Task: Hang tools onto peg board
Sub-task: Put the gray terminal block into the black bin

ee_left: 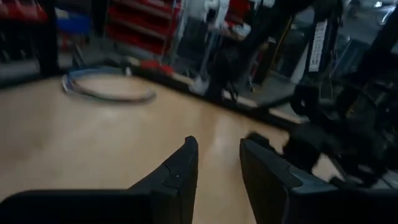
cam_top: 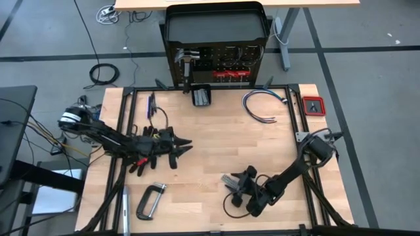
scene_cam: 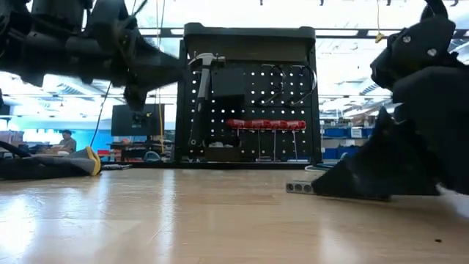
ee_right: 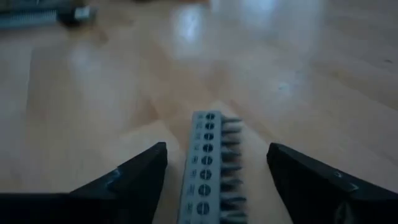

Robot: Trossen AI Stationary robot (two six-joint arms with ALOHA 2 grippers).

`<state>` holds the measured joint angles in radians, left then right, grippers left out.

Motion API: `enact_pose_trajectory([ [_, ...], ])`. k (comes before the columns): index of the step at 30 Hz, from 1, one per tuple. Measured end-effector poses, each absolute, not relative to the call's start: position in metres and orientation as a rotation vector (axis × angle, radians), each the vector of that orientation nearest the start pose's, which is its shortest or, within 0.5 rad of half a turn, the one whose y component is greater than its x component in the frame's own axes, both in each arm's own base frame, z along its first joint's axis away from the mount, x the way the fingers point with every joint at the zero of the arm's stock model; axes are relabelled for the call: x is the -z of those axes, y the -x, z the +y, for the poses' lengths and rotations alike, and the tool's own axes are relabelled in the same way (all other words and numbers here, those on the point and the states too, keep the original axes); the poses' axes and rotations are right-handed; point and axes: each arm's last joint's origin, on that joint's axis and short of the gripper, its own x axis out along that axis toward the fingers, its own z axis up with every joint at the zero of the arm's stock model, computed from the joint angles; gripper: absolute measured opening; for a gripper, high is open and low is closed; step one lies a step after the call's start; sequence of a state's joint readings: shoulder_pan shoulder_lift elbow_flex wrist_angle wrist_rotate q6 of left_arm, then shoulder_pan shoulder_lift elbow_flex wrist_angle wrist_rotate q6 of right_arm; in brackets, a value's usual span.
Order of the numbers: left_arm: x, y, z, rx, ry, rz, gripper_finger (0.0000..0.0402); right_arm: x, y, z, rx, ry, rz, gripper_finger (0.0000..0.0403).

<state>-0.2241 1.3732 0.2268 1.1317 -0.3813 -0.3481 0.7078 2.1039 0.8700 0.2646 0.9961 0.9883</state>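
Right gripper (ee_right: pixel 217 180) low on counter (cam_top: pixel 216 131), jaws spread astride grey bit holder (ee_right: pixel 208 168), lined up for pickup. Left gripper (ee_left: pixel 217 180) hovers, jaws parted, empty. Peg board (cam_top: pixel 216 65) at far edge, hammer (cam_top: pixel 188 59) hung.

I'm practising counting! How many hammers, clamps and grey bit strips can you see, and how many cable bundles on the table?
Hammer, hanging on the peg board: 1
C-clamp: 1
Grey bit strips: more than 1
Cable bundle: 1
Total: more than 4
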Motion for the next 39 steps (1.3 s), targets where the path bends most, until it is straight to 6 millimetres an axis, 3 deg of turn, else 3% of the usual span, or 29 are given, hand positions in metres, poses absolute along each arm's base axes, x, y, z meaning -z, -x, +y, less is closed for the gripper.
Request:
enact_pose_trajectory([
  [7,-0.141,-0.22,-0.058,-0.131,0.403,0.043,0.0125,-0.031,-0.278,0.202,0.558,-0.165,0.352,0.0237],
  [14,-0.143,-0.229,-0.061,-0.134,0.397,0.022,0.0125,-0.03,-0.282,0.197,0.551,-0.118,0.377,0.0138],
  [16,-0.145,-0.23,-0.062,-0.131,0.383,0.013,0.0125,-0.031,-0.284,0.194,0.555,-0.119,0.378,0.0129],
  [19,-0.147,-0.231,-0.062,-0.129,0.379,0.002,0.0125,-0.039,-0.294,0.189,0.548,-0.136,0.392,0.0129],
  [22,-0.15,-0.231,-0.061,-0.126,0.37,-0.021,0.0125,-0.06,-0.313,0.176,0.497,-0.153,0.438,0.0129],
  [29,-0.166,-0.23,-0.046,-0.134,0.385,-0.084,0.0125,-0.132,-0.364,0.101,0.599,-0.11,0.353,0.0129],
  [33,-0.182,-0.225,-0.036,-0.09,0.342,-0.108,0.0125,-0.153,-0.395,0.045,0.718,-0.075,0.335,0.0129],
  [39,-0.185,-0.21,-0.017,-0.168,0.249,0.076,0.0125,-0.169,-0.432,-0.038,0.89,-0.071,0.409,0.0129],
])
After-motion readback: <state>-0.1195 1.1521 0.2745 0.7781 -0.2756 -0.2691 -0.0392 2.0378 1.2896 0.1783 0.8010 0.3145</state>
